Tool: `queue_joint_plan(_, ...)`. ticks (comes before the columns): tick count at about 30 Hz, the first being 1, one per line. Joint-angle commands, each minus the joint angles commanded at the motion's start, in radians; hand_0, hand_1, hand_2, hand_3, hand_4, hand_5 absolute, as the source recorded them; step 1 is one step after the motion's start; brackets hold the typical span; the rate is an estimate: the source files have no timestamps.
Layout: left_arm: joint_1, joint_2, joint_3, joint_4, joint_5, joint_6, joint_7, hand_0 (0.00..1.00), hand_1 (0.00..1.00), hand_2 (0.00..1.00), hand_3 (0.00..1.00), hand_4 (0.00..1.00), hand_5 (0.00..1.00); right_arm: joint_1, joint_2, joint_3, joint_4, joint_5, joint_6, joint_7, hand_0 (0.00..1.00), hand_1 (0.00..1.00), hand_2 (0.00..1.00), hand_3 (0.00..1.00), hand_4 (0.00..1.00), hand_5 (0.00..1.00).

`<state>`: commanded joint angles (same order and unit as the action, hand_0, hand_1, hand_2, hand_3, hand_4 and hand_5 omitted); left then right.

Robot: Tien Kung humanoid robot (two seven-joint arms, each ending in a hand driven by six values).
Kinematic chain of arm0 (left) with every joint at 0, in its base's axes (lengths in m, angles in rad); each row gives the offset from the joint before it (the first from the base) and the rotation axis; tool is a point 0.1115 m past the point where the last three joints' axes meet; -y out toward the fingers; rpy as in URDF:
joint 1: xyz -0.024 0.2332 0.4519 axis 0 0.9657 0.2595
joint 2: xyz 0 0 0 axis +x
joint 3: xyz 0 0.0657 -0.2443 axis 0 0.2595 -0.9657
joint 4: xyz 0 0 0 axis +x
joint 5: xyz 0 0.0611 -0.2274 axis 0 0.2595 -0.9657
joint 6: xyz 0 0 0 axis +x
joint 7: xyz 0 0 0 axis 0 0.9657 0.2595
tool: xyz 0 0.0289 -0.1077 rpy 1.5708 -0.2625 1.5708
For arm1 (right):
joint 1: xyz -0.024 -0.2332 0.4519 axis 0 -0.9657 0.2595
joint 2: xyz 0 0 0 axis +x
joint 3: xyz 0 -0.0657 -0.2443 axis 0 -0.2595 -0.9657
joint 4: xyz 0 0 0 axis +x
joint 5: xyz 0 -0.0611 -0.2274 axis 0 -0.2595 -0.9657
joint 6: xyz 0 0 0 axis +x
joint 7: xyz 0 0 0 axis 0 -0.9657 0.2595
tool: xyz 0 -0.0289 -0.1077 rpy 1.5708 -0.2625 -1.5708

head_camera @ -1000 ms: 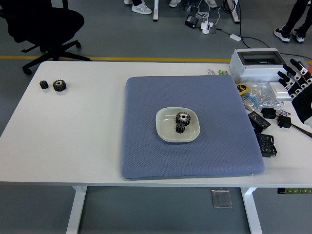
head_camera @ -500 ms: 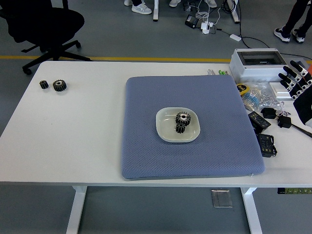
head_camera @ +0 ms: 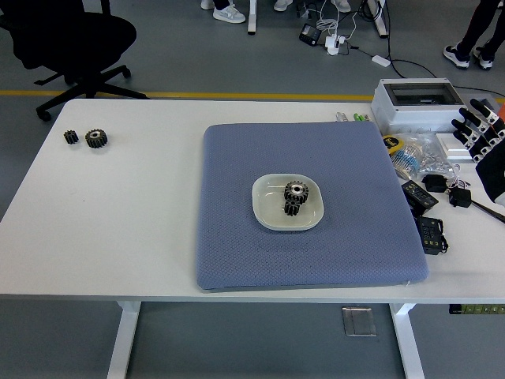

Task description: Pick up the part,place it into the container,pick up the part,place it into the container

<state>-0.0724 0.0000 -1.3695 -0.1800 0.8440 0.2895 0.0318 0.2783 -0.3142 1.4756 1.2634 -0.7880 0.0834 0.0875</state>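
From the head view, a white rectangular surface [head_camera: 118, 229] carried a square blue-grey mat [head_camera: 237, 245] with a fine woven, dimpled texture and rounded corners. At the mat's middle sat a shallow pale dish [head_camera: 264, 207], squarish with rounded corners and a glossy look. Inside the dish lay two dark toothed metal gears: a larger gear [head_camera: 296, 189] with a bright hub, lying flat, and a small gear [head_camera: 292, 208] touching it on the side nearer the surface's front edge.

Well left of the mat, near the far-left corner of the surface, two more gears lay just beside each other: a tiny gear [head_camera: 71, 136] and a bigger one [head_camera: 96, 138] to its right.

Right of the mat stood a grey plastic box [head_camera: 417, 110] with a dark lid, and below it a clutter of black adapters [head_camera: 426, 213] and cables.

The right hand [head_camera: 478, 129] was at the picture's right edge, right of the box, its black fingers [head_camera: 461, 124] spread and upright, holding nothing.

A black office chair [head_camera: 75, 39] stood on the grey floor beyond the surface.
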Motion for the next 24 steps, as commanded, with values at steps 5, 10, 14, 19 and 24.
queue_joint_plan(5,0.005,0.0,0.0,0.0,-0.001,0.001,0.0,0.674,0.679,0.764,0.636,0.738,0.636,-0.007,0.001,0.0,-0.003,0.002,0.001,0.0,0.989,0.856,0.877,0.891,0.998,0.998)
queue_joint_plan(10,0.007,0.0,-0.003,0.0,0.004,0.002,0.0,0.672,0.679,0.764,0.635,0.738,0.634,-0.005,0.003,-0.004,-0.001,0.004,0.002,0.0,0.989,0.856,0.877,0.89,0.998,0.998)
queue_joint_plan(14,0.009,0.0,-0.004,0.0,0.007,0.002,0.0,0.672,0.679,0.764,0.635,0.738,0.634,-0.003,0.002,-0.002,0.0,0.003,0.002,0.001,0.989,0.856,0.877,0.89,0.998,0.998)
queue_joint_plan(19,0.009,0.0,-0.005,0.0,0.007,0.003,-0.001,0.672,0.679,0.76,0.635,0.738,0.634,-0.004,0.001,0.003,-0.001,0.001,0.003,0.0,0.989,0.856,0.877,0.888,0.998,0.998)
queue_joint_plan(24,0.009,0.0,-0.003,0.0,0.005,0.003,0.0,0.672,0.678,0.76,0.635,0.738,0.632,-0.006,0.001,0.005,-0.001,-0.001,0.004,-0.003,0.988,0.855,0.875,0.887,0.998,0.998)
